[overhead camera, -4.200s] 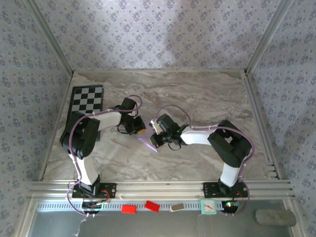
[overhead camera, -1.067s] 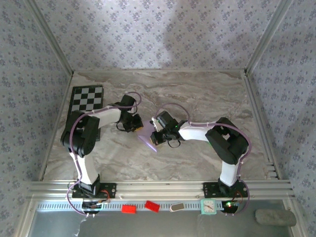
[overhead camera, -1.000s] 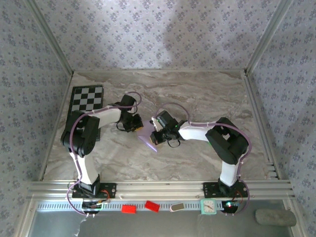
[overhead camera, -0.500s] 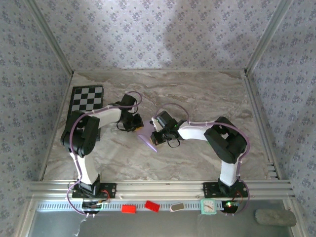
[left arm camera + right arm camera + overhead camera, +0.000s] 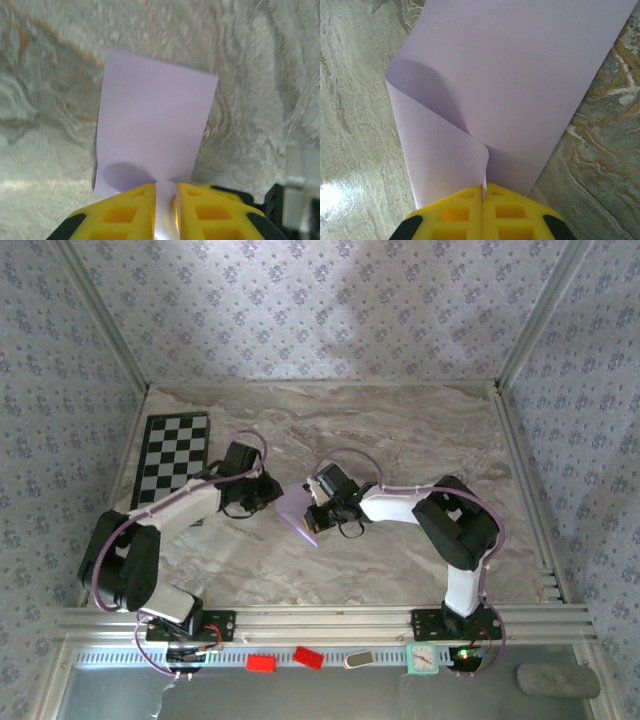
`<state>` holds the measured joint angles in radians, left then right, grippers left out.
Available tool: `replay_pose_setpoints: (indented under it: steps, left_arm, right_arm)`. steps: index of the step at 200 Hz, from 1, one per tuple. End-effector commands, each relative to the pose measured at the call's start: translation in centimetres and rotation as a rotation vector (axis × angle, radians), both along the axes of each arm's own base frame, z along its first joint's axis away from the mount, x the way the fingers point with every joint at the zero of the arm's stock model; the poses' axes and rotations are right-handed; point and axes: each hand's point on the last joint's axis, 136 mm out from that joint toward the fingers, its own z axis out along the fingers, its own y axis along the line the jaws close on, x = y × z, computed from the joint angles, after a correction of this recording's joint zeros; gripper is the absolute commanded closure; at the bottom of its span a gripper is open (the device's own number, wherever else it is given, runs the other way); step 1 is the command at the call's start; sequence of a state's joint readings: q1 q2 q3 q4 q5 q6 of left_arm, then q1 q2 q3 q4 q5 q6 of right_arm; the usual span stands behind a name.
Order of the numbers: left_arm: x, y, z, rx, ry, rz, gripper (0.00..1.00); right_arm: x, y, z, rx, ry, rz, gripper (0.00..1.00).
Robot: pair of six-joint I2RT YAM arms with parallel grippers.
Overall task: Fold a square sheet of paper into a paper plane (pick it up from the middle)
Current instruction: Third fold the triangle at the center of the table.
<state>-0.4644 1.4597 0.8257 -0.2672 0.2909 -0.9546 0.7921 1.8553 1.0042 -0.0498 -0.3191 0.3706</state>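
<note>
top cam: paper sheet (image 5: 297, 523) lies mid-table on the marble table (image 5: 400, 430), between the two wrists and well apart from the checkerboard (image 5: 172, 455) at far left. left gripper (image 5: 268, 493) sits at the sheet's left edge, arm stretched out low across the table. right gripper (image 5: 311, 513) is on the sheet's right side, touching it. too small here to read either jaw

left wrist: left gripper (image 5: 165, 187) has its yellow fingers (image 5: 125, 212) slightly apart, narrow slit between them. sheet (image 5: 155, 125) lies flat on the marble ahead as a tall rectangle, its near edge running into the slit. bottom of frame is blurred, so can't tell if the edge is pinched or sitting loose. shaded inside of the paper's curled fold shows on the near left part of the sheet

right wrist: right gripper (image 5: 483, 189) is clenched, fingers pressed together on the sheet (image 5: 520, 75). the left part of the paper is curled up and over into a loop, and its free edge comes down into the pinch. the rest of the sheet lies flat on the table (image 5: 350, 100), reaching to the top of frame
</note>
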Motion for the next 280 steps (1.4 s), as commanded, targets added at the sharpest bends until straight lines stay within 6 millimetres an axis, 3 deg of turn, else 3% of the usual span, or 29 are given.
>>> replay_pose_setpoints:
  steps: [1,79,131,280]
  left_arm:
    - [-0.8,-2.2,0.9,-0.107,-0.013,0.006,0.82]
    - [-2.7,-5.0,-2.4,-0.107,0.071,-0.035,0.88]
    - [-3.3,-3.7,-4.5,-0.055,0.104,0.015,0.89]
    - [-4.1,-2.2,-6.5,-0.007,0.136,0.047,0.89]
  right_arm:
    - [-0.4,-1.0,-1.4,-0.049,0.058,-0.025,0.95]
    - [-0.4,-1.1,-1.8,-0.056,0.072,-0.036,0.95]
    - [-0.3,-1.3,-1.8,-0.063,0.073,-0.041,0.95]
    - [-0.1,-1.3,-2.0,-0.068,0.079,-0.035,0.95]
